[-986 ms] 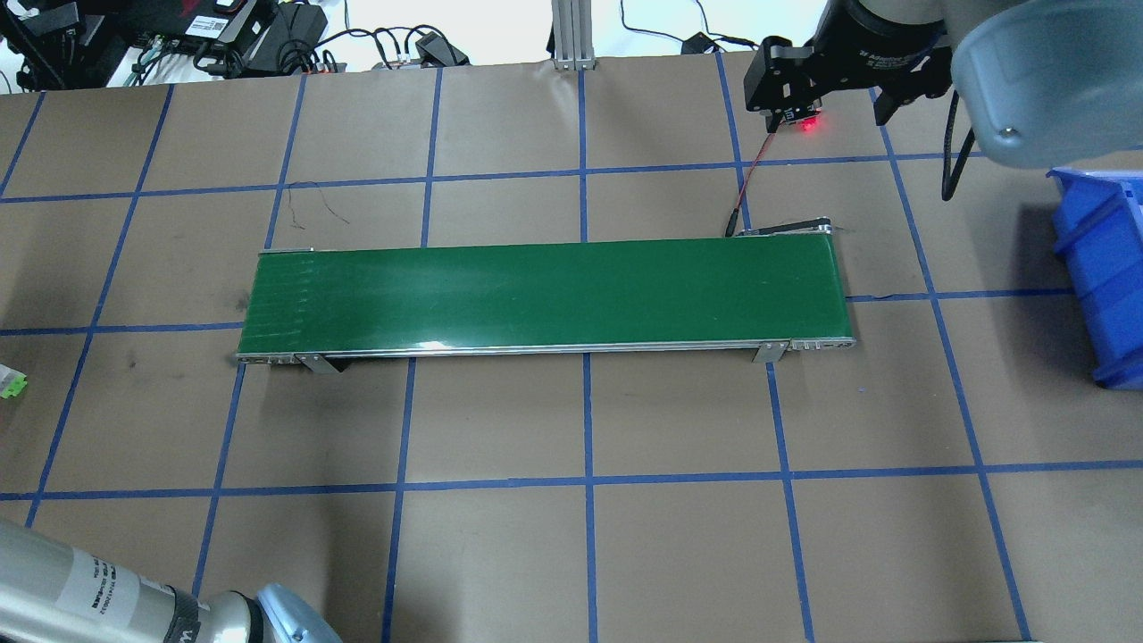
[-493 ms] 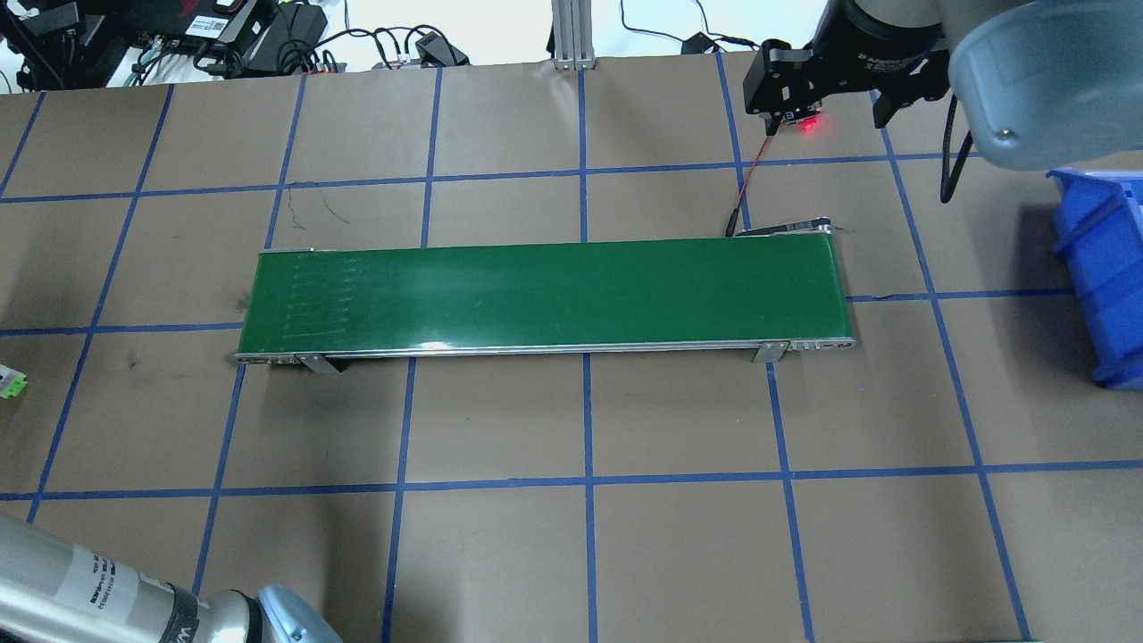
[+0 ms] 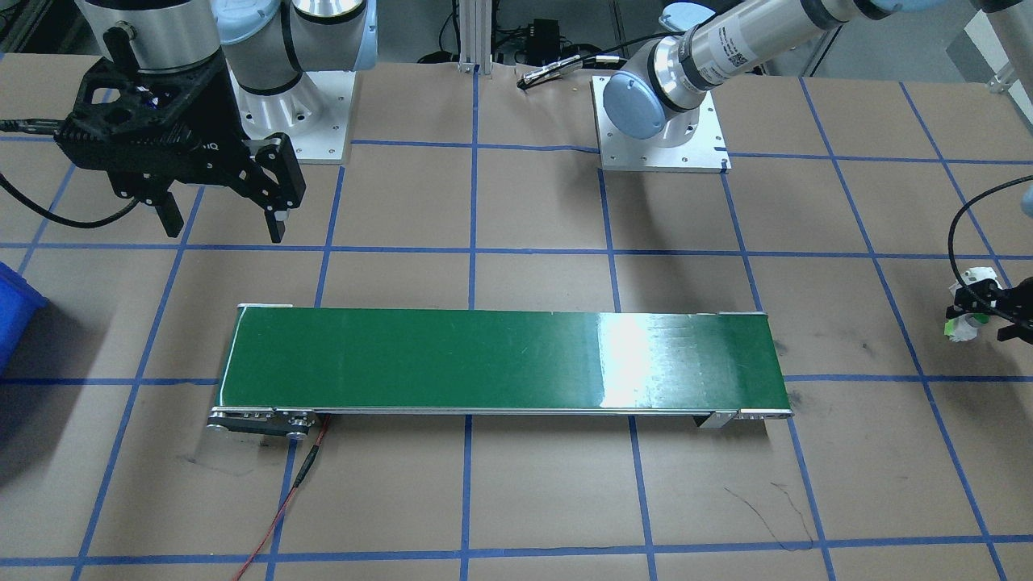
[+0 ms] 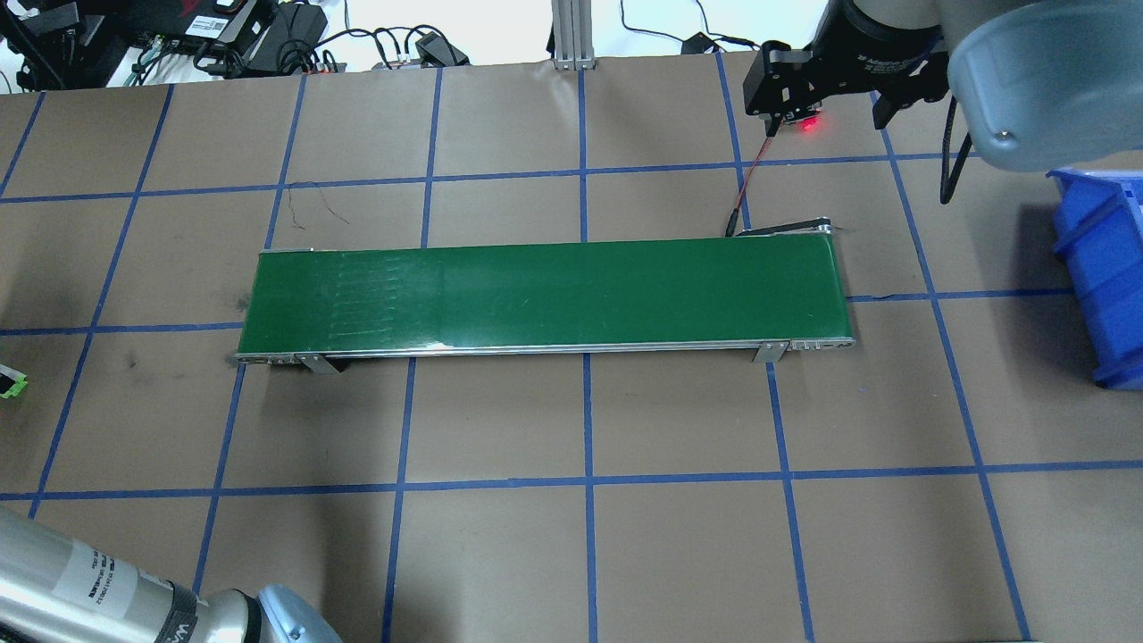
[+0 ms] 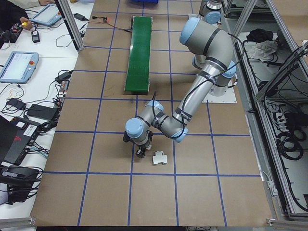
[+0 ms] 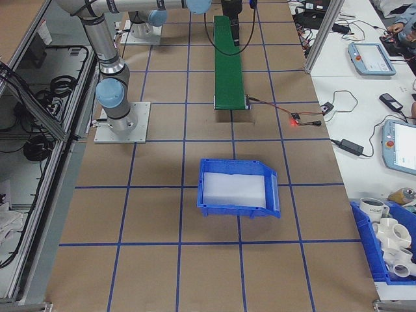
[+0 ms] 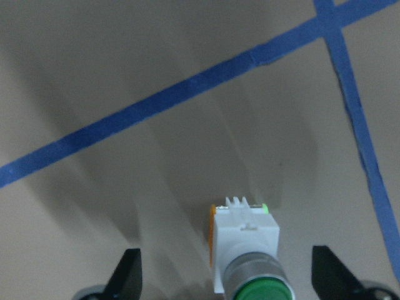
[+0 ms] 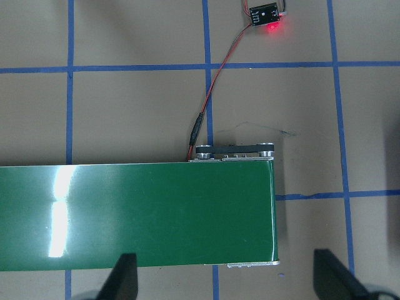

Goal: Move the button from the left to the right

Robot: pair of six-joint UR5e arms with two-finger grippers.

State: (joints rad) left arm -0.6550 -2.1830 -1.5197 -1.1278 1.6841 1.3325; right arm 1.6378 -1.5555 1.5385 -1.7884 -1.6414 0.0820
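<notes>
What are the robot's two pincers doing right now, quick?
Left pincer: open, around the button on the table, not gripping it yet.
Right pincer: open, holding nothing, above the belt end.

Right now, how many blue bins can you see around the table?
2: one empty blue bin on the table's right end, another blue bin holding white pipe fittings off its corner. Others may be hidden.
</notes>
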